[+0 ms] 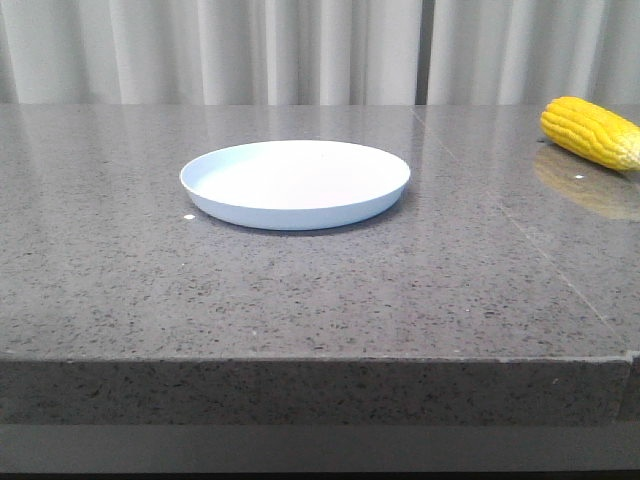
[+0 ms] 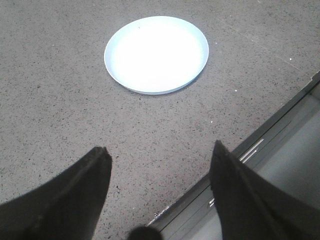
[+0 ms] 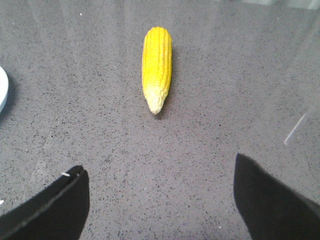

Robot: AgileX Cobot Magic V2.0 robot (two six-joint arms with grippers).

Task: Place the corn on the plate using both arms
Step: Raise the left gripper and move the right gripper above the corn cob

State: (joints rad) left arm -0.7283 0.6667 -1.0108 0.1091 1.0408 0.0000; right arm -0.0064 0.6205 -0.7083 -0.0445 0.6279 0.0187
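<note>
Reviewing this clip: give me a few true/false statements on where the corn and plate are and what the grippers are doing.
1. The corn lies on the plate. False: it lies on the table, apart from the plate, to its right.
2. The plate is empty. True.
3. The right gripper is shut on the corn. False: its fingers are spread, the corn ahead of them.
4. The left gripper is open, holding nothing. True.
5. The plate is upside down. False: it sits rim up.

plate (image 1: pixel 296 210) text: none readable, plain
corn (image 1: pixel 592 131) text: none readable
table (image 1: pixel 300 300) markings: none readable
</note>
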